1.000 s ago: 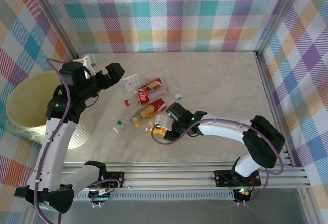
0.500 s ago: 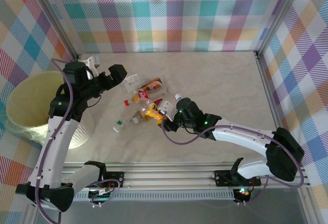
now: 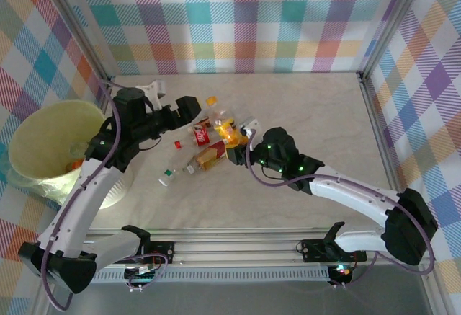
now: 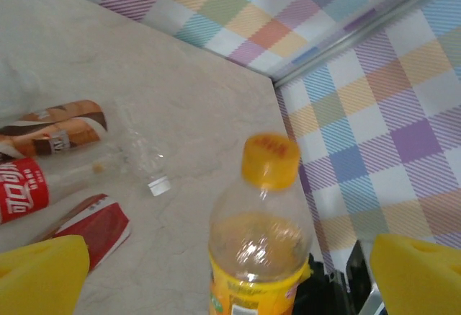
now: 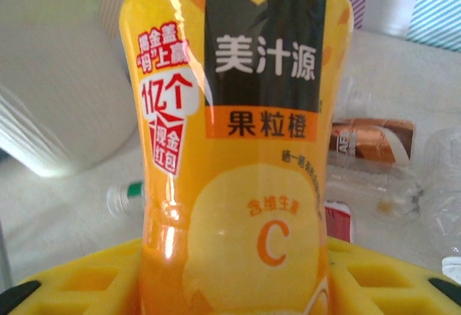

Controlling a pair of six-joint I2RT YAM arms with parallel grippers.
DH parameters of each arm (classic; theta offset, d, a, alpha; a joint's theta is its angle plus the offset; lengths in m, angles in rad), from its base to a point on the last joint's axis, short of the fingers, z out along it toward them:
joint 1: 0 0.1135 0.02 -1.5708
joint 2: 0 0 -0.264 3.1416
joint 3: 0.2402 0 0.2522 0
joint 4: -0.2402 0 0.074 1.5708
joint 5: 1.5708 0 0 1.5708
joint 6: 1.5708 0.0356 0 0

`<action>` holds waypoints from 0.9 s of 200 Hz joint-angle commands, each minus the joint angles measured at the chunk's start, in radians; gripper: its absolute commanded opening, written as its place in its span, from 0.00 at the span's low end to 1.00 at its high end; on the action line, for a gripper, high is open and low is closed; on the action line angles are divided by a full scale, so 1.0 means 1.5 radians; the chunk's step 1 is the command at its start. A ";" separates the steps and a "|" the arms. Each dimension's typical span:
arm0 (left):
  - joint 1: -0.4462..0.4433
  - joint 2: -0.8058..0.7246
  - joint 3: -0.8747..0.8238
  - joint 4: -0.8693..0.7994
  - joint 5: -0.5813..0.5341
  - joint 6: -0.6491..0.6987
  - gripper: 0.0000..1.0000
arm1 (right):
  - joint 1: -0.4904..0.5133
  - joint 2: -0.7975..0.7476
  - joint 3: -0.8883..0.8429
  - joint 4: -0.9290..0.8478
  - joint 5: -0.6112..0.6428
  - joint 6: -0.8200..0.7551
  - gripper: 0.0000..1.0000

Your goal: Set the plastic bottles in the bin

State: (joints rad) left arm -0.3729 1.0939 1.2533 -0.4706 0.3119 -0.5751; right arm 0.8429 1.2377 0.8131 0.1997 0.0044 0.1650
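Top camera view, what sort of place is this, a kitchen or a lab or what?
Probably a staged robot test cell: checked cloth walls on an aluminium frame, left arm and right arm bolted to a rail, crushed bottles strewn near a bin.

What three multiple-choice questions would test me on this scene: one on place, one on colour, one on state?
1. The bin stands: A) at the right B) at the left C) by the far wall.
2. The held orange bottle has a cap that is: A) green B) blue C) orange.
3. The left gripper is: A) open, empty B) shut on a bottle C) gripping the bin.
B: it sits at the top view's left edge. C: the left wrist view shows it. A: its yellow pads stand wide apart.
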 commanded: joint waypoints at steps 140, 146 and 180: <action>-0.157 0.179 0.069 0.050 -0.030 0.023 0.72 | -0.007 -0.009 0.025 0.039 -0.085 0.072 0.46; -0.157 0.180 0.069 0.046 -0.029 0.027 0.69 | -0.008 -0.008 0.026 0.039 -0.085 0.072 0.47; -0.157 0.171 0.066 0.042 -0.044 0.043 0.61 | -0.008 -0.007 0.027 0.034 -0.093 0.066 0.57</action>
State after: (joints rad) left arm -0.6010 1.3605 1.3342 -0.4152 0.2604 -0.5491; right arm 0.8314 1.2228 0.8135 0.2214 -0.1173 0.2619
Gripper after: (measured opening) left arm 0.624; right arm 0.532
